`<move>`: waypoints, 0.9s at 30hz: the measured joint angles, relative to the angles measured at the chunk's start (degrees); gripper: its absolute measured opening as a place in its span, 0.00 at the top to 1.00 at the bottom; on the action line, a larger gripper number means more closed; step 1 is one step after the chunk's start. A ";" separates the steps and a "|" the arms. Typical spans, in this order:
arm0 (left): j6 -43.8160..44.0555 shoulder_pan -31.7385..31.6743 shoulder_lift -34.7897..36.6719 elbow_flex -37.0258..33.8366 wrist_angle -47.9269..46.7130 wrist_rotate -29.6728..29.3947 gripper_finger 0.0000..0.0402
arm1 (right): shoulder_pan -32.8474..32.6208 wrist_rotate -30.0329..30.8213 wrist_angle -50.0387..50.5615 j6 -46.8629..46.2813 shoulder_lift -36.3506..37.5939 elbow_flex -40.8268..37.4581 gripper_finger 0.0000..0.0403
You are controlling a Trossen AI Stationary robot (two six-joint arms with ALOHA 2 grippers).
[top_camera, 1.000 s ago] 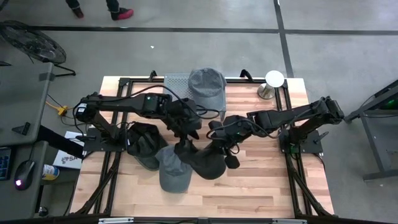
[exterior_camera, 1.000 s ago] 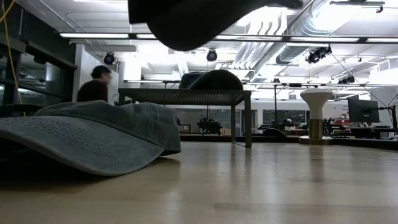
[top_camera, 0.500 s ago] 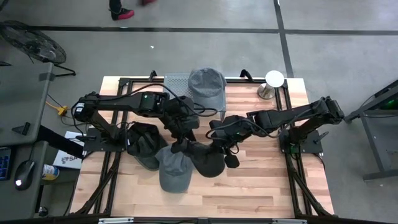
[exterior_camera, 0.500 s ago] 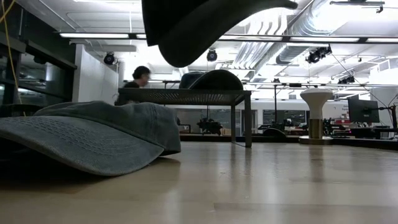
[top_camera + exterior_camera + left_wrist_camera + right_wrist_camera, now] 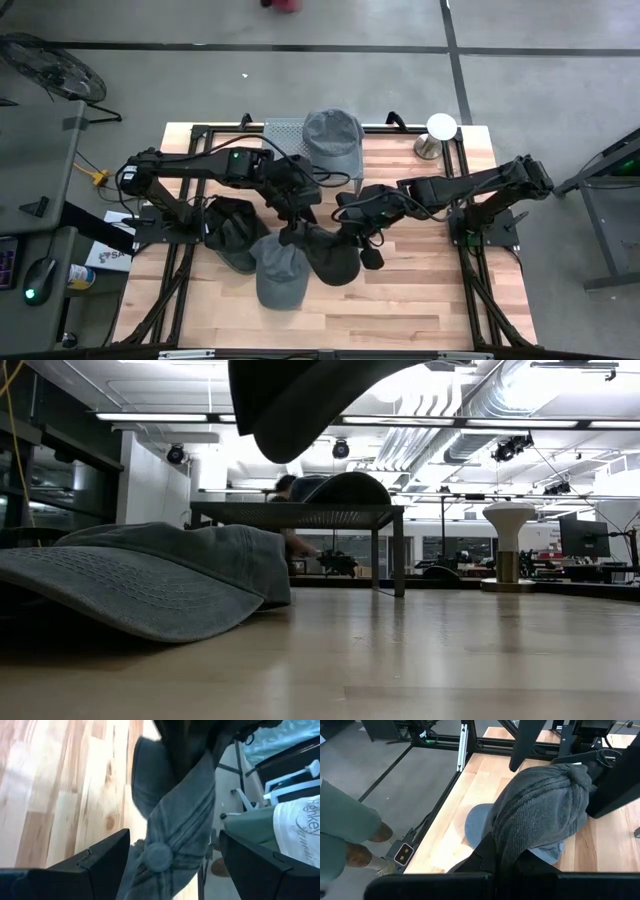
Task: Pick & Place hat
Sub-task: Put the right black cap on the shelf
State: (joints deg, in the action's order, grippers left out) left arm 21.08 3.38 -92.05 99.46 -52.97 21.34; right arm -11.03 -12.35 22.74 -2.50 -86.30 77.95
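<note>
The clenched right hand (image 5: 345, 232) holds the dark cap (image 5: 330, 260) still aloft; the left hand (image 5: 290, 232) stays spread beside it.

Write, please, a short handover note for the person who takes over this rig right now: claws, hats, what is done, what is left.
Right claw: shut on the dark hat, held lifted above the middle of the table.
Left claw: open, close beside the same dark hat, gripping nothing.
Other hats: a gray cap lies flat on the table next to the lifted hat; a black hat lies by the left arm's base; a gray hat sits on the mesh stand at the far edge.
Done: dark hat picked up.
Left: carry it to its place and release; the place is not evident from the views.
</note>
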 joint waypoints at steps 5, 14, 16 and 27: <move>-0.61 0.02 0.00 0.00 1.23 0.64 0.25 | 0.00 -0.01 -0.05 0.00 0.00 0.00 1.00; 0.39 0.02 0.00 0.00 0.77 0.64 0.52 | 0.00 0.20 -0.31 0.00 0.00 -0.01 1.00; 0.41 0.02 0.00 0.00 0.77 0.64 0.60 | 0.00 0.19 -0.31 0.00 0.00 -0.02 1.00; -1.36 0.02 0.00 0.00 0.51 1.49 0.91 | 0.00 0.26 -0.35 0.00 0.00 0.00 1.00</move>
State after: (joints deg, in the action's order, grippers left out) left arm 19.73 3.40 -92.05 99.46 -52.47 22.83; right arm -11.03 -12.10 22.39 -2.50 -86.30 77.95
